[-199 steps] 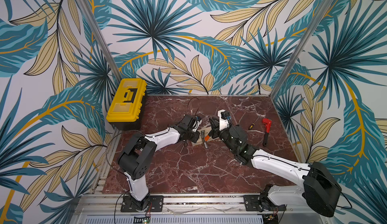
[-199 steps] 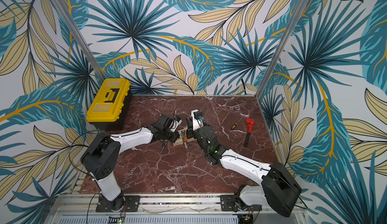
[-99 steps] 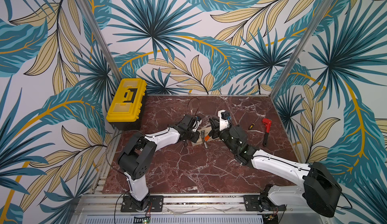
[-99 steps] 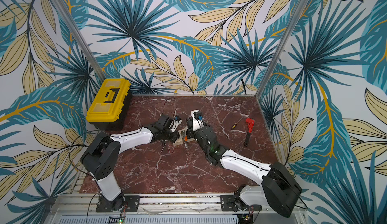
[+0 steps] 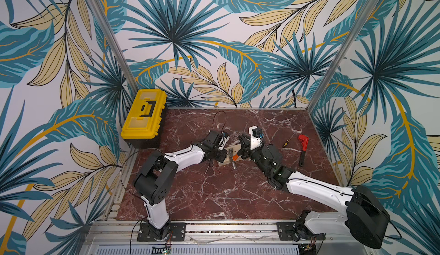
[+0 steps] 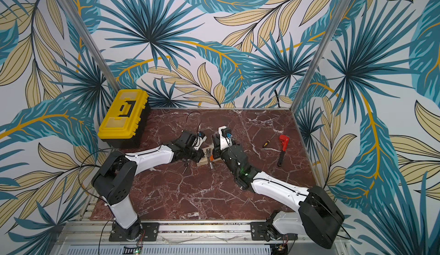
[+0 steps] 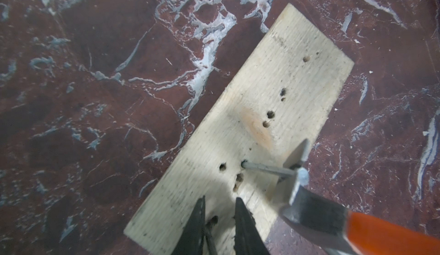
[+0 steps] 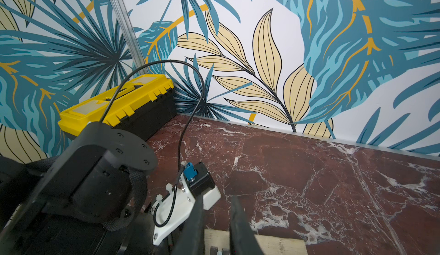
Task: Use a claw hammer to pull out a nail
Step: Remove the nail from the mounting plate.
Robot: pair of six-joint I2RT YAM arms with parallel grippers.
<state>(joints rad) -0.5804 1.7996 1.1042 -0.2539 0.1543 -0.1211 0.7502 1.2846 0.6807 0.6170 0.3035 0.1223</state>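
Just ahead of the left gripper (image 7: 220, 201): the wooden board (image 7: 273, 94) lies flat on the marble table (image 7: 95, 99) and has many empty nail holes.
Nail (image 7: 264, 169): most of the shank is out of the wood and it leans toward the hammer. Only its point sits in the hole.
Claw hammer (image 7: 316, 215): the forked claw is hooked under the nail head, just beside the left gripper. The orange shaft runs away from there to the right gripper (image 5: 243, 149).
Done: by my judgement the claw is engaged and the levering is well advanced.
Left to do: rock the hammer a little more until the point comes free of the board.
Left gripper state: the jaws are apart by a narrow gap, and bare wood shows between the black fingers (image 7: 197, 227). The tips rest on the near end of the board, it seems to press it down. I see nothing held.
Right gripper state: closed tight on the hammer handle. Its wrist view does not show the grip, but in both top views the orange shaft enters its jaws.
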